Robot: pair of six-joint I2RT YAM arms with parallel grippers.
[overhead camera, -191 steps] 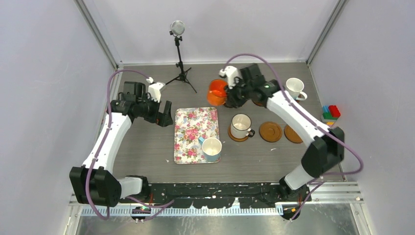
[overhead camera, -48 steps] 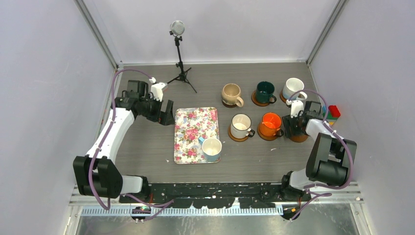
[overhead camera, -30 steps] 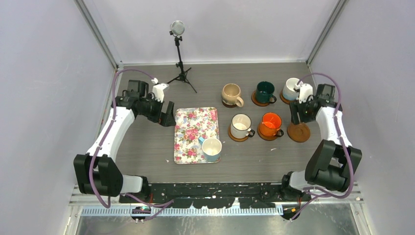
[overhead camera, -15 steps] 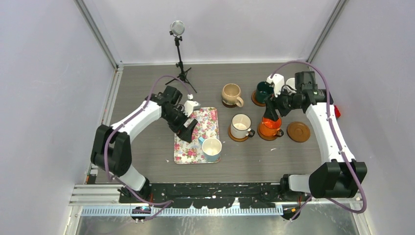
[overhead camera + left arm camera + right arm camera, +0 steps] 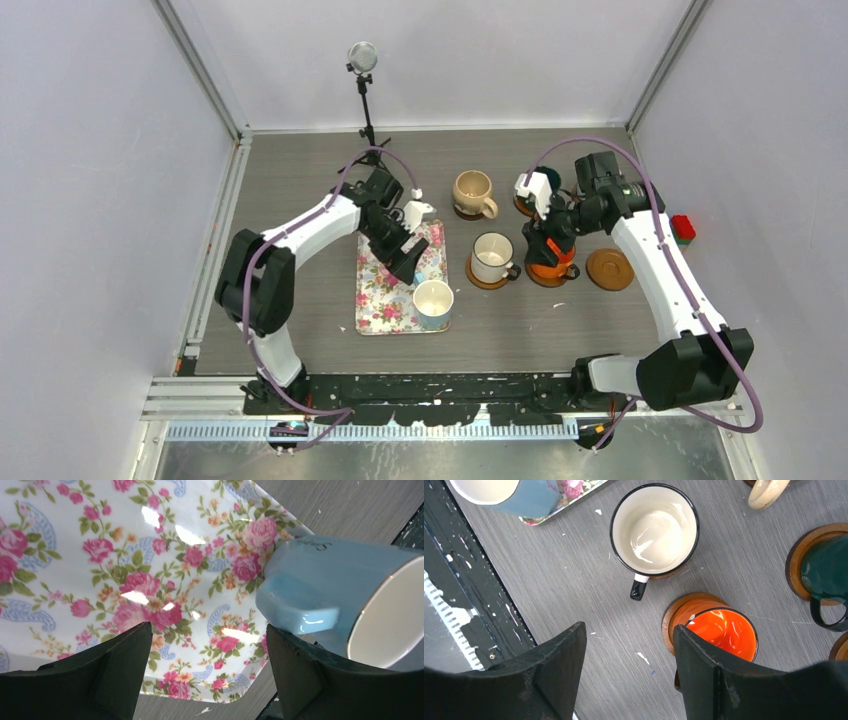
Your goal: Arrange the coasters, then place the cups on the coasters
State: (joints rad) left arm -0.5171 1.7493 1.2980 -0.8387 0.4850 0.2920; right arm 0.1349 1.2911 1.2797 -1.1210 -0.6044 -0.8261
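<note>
standing just beside left tool (image 5: 207,630), light blue cup (image 5: 320,585)

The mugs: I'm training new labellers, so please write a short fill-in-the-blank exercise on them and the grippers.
The only mug on the floral tray is light ____.
The orange mug stands on a wooden ____.
The left gripper is over the tray with its jaws ____.
Missing words: blue; coaster; open.
</note>
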